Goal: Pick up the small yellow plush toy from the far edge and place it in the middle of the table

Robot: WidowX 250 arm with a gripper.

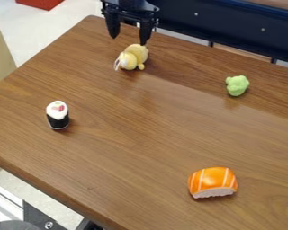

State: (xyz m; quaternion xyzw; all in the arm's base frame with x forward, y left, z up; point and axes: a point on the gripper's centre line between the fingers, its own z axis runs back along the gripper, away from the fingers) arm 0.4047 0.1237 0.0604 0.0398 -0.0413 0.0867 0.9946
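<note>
Toy of rounded yellow plush (134, 56) by the brown wooden bench (140, 143)'s far edge looks squashy, light; I'd pinch mid-body (gently). Black two-finger gripper (129, 40): wide open, empty.

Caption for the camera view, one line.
Open black gripper above a yellow plush toy on a wooden table, with sushi toys and a green toy around.

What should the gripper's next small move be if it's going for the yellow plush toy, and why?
I'd probably ease the open gripper slightly toward the picture's right before lowering. Its right-hand finger in the picture appears in line with the toy rather than clear of its side, though this one slanted view leaves their depth uncertain.
</note>
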